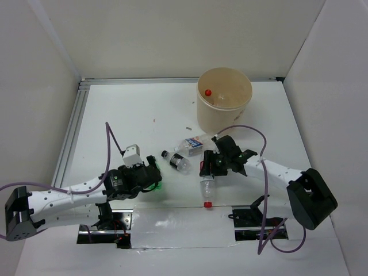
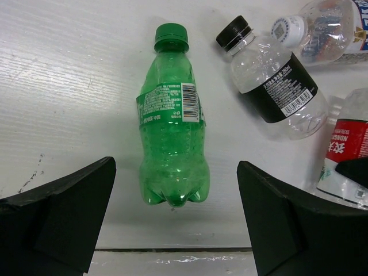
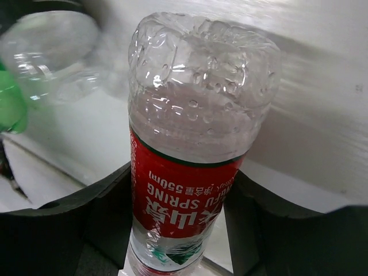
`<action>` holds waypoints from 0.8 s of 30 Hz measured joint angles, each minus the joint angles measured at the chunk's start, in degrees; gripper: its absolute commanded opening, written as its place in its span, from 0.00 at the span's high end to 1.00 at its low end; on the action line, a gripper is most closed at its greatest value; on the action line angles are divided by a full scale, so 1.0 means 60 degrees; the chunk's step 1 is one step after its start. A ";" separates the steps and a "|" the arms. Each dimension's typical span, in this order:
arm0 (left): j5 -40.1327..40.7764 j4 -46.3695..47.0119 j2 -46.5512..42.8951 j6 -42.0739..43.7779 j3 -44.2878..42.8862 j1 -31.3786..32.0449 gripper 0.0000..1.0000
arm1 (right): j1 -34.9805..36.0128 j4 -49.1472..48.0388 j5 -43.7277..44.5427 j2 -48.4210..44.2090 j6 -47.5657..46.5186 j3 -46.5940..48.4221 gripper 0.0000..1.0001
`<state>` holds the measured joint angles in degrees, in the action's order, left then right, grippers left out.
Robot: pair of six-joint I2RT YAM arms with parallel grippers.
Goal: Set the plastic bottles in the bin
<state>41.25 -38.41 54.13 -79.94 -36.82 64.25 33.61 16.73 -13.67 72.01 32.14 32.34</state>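
A green bottle (image 2: 172,126) with a green cap lies on the white table, and my open left gripper (image 2: 175,172) hovers over its base, one finger on each side without touching. In the top view only a green patch (image 1: 159,186) shows under the left gripper (image 1: 153,175). My right gripper (image 3: 184,195) is shut on a clear red-labelled bottle (image 3: 190,132). In the top view this bottle (image 1: 207,188) points its red cap at the near edge, below the right gripper (image 1: 210,164). The beige bin (image 1: 201,118) stands at the back and holds a red-capped bottle (image 1: 221,99).
A clear bottle with a dark label and black cap (image 1: 176,161) and one with a blue-white label (image 1: 194,145) lie between the grippers and the bin. A silver tape strip (image 1: 172,221) runs along the near edge. An aluminium rail (image 1: 72,135) borders the left side.
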 measured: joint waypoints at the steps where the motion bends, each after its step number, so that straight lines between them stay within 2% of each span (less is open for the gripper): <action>1: 0.0000 0.0036 0.0000 0.0000 0.0051 -0.0004 0.00 | 0.0007 0.0004 -0.0208 -0.0098 -0.0197 0.0029 0.66; 6: 0.0000 0.0342 0.0029 0.0040 0.0076 0.0000 0.00 | 0.0510 0.0372 -0.1071 -0.0761 -0.1490 0.1129 0.67; 11: -0.0055 0.0521 0.0127 0.0113 0.0076 -0.0007 0.00 | 0.0783 0.1115 -0.2816 -0.0925 -0.4226 0.3727 0.70; 13: -0.0106 0.0550 0.0182 0.0117 0.0076 -0.0047 0.00 | 0.0798 0.1377 -0.3071 -0.0863 -0.5093 0.4779 0.70; 16: -0.0168 0.0546 0.0262 0.0117 0.0080 -0.0098 0.00 | 0.0637 0.1268 -0.3115 -0.0659 -0.6062 0.6477 0.67; 20: -0.0237 0.0543 0.0423 0.0164 0.0135 -0.0226 0.00 | -0.0226 0.0484 -0.2656 -0.0011 -0.6335 0.8644 0.67; 24: -0.0364 0.0670 0.0648 0.0535 0.0157 -0.0535 0.00 | -0.1366 -0.0674 -0.1749 0.0543 -0.6222 0.9460 0.67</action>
<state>39.07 -34.39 58.02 -76.73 -35.88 61.04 25.41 12.69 -24.16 75.26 -5.19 89.10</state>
